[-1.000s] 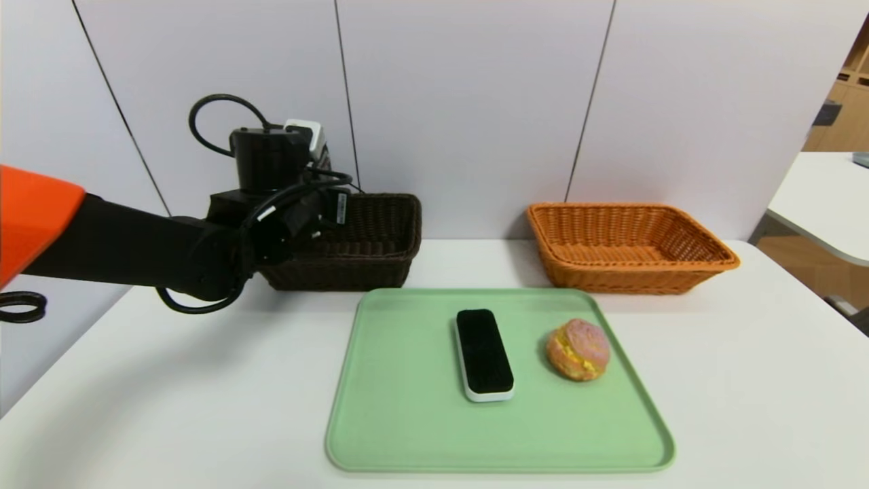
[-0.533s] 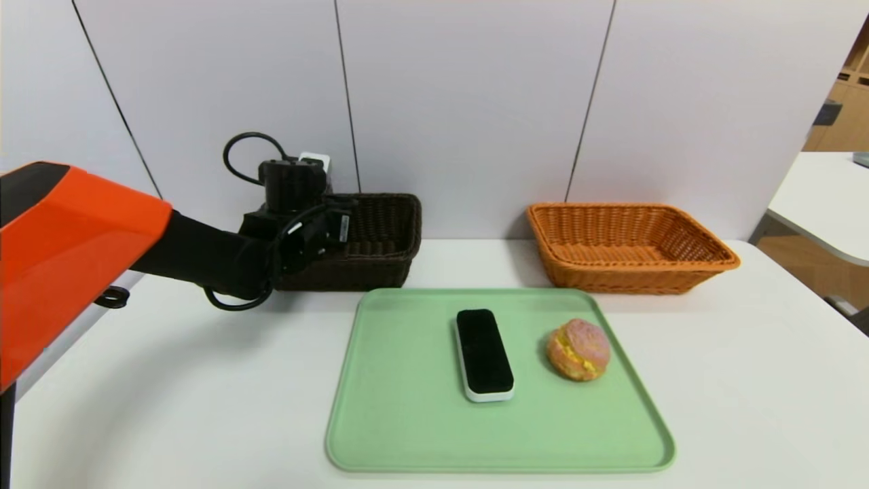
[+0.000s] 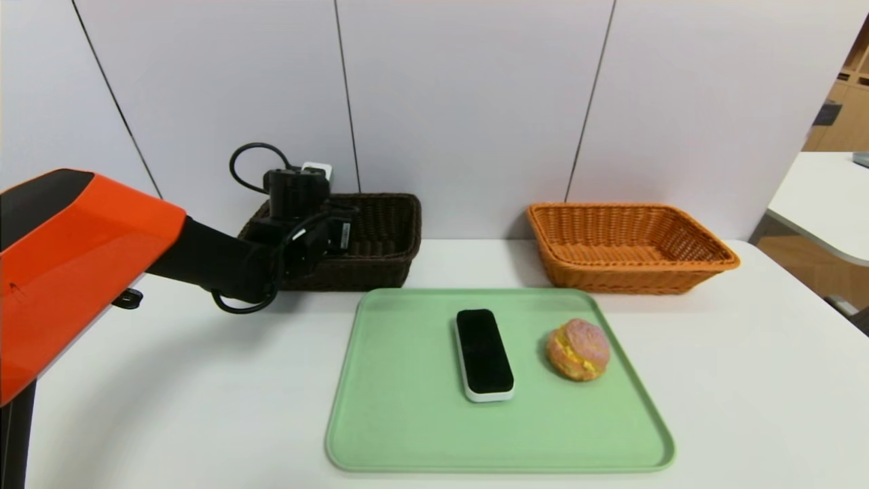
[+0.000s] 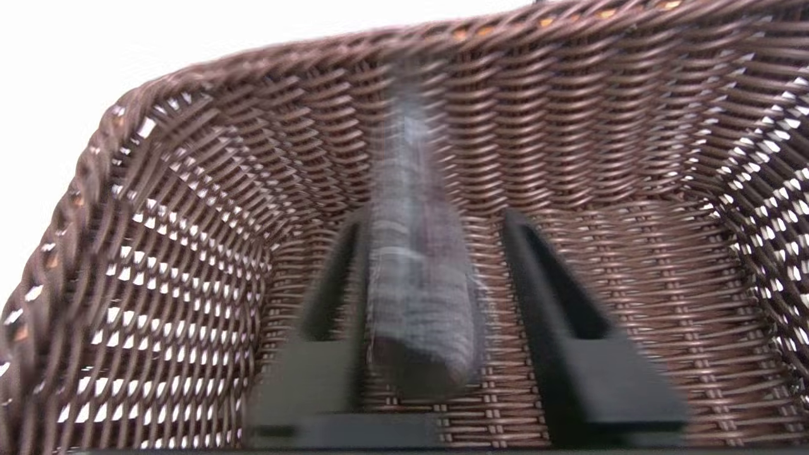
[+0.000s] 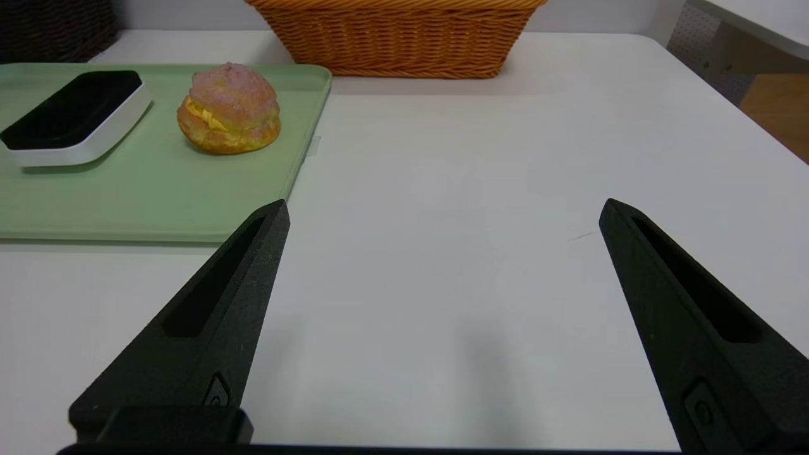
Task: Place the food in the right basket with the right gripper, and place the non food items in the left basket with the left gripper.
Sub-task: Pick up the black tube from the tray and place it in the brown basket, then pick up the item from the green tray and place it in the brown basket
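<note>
My left gripper (image 4: 435, 218) reaches down inside the dark brown left basket (image 3: 387, 231), and its wrist shows above the rim in the head view. Its fingers stand apart. A dark tapered pouch (image 4: 417, 284) lies blurred between them, close to one finger and clear of the other. On the green tray (image 3: 407, 407) rest the black bar with a white base (image 3: 483, 353) and the pink-topped bun (image 3: 578, 350). The right gripper (image 5: 445, 205) hovers open and empty over bare table, to the right of the tray. The orange right basket (image 3: 624, 248) stands empty at the back right.
A white wall runs directly behind both baskets. A second white table (image 3: 825, 197) stands off to the far right. White tabletop (image 3: 170, 380) stretches left of the tray and also to its right.
My left arm has pushed forward and lowered its gripper into the dark basket. Its jaws have parted from the pouch. The bar, the bun and the right gripper have not moved.
</note>
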